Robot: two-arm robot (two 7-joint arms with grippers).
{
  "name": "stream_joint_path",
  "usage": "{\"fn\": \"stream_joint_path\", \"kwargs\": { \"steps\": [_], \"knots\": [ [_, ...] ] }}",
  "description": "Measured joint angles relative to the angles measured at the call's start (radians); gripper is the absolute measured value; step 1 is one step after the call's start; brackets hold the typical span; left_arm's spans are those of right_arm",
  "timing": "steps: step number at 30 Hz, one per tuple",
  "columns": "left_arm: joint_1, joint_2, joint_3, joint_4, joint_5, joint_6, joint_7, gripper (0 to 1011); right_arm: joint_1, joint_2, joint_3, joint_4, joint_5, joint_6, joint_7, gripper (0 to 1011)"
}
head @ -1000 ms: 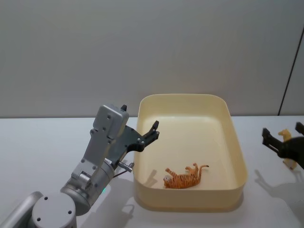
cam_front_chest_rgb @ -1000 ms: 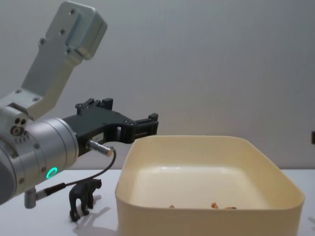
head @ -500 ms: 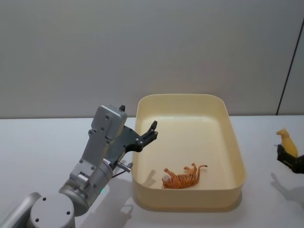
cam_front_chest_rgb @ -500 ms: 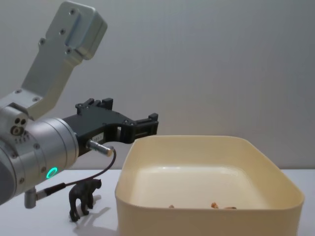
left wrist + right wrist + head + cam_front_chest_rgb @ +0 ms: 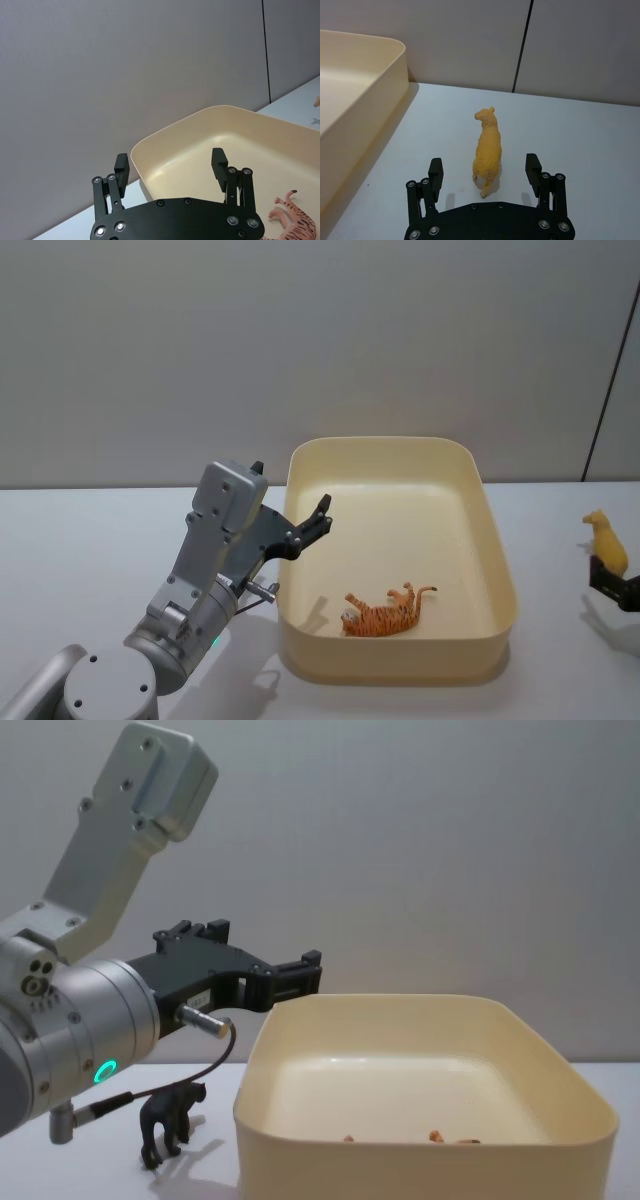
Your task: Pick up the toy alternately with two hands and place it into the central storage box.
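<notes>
We go with the right gripper [image 5: 484, 163]: fingers apart, yellow toy [image 5: 488, 145] centred between them on the table [image 5: 580, 130], right of the storage box [image 5: 503, 570], long axis along our approach. Our left gripper [image 5: 170, 159], fingers spread, idles at the box's left rim.

Storage box [image 5: 497, 540]: plain cream-yellow. Tiger toy [image 5: 385, 612] in the box: orange, dark stripes. Toy animal on the right [image 5: 487, 147]: plain yellow. Toy animal on the left [image 5: 170, 1120]: black. Left gripper [image 5: 170, 161] and right gripper [image 5: 484, 165]: black. Left wrist [image 5: 90, 1020]: silver, green-lit ring [image 5: 104, 1071]. Table [image 5: 80, 540]: white.

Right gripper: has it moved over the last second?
Yes. The right gripper has moved rightward and down toward the table, farther from the storage box.
</notes>
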Motion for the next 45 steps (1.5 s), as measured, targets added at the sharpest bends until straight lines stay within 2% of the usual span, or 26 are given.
{"fn": "stream_joint_path", "kwargs": {
  "steps": [21, 25, 31, 32, 34, 37, 38, 39, 41, 44, 45],
  "knots": [
    [0.000, 0.000, 0.000, 0.000, 0.000, 0.000, 0.000, 1002, 0.134, -0.070, -0.046, 0.199, -0.056, -0.023, 0.018, 1001],
    [0.000, 0.000, 0.000, 0.000, 0.000, 0.000, 0.000, 1002, 0.150, -0.078, -0.050, 0.225, -0.062, -0.030, 0.015, 960],
    [0.000, 0.000, 0.000, 0.000, 0.000, 0.000, 0.000, 1002, 0.171, -0.088, -0.055, 0.255, -0.070, -0.038, 0.011, 781],
    [0.000, 0.000, 0.000, 0.000, 0.000, 0.000, 0.000, 1002, 0.172, -0.089, -0.056, 0.258, -0.071, -0.038, 0.011, 781],
    [0.000, 0.000, 0.000, 0.000, 0.000, 0.000, 0.000, 1002, 0.176, -0.090, -0.056, 0.262, -0.072, -0.039, 0.010, 688],
    [0.000, 0.000, 0.000, 0.000, 0.000, 0.000, 0.000, 1002, 0.180, -0.093, -0.058, 0.270, -0.074, -0.041, 0.010, 628],
    [0.000, 0.000, 0.000, 0.000, 0.000, 0.000, 0.000, 1002, 0.182, -0.094, -0.058, 0.272, -0.075, -0.042, 0.010, 570],
    [0.000, 0.000, 0.000, 0.000, 0.000, 0.000, 0.000, 1002, 0.183, -0.094, -0.058, 0.274, -0.075, -0.043, 0.009, 570],
    [0.000, 0.000, 0.000, 0.000, 0.000, 0.000, 0.000, 1002, 0.186, -0.095, -0.059, 0.277, -0.076, -0.044, 0.009, 475],
    [0.000, 0.000, 0.000, 0.000, 0.000, 0.000, 0.000, 1002, 0.186, -0.096, -0.059, 0.278, -0.076, -0.045, 0.010, 419],
    [0.000, 0.000, 0.000, 0.000, 0.000, 0.000, 0.000, 1002, 0.186, -0.096, -0.059, 0.278, -0.077, -0.046, 0.012, 357]
  ]
}}
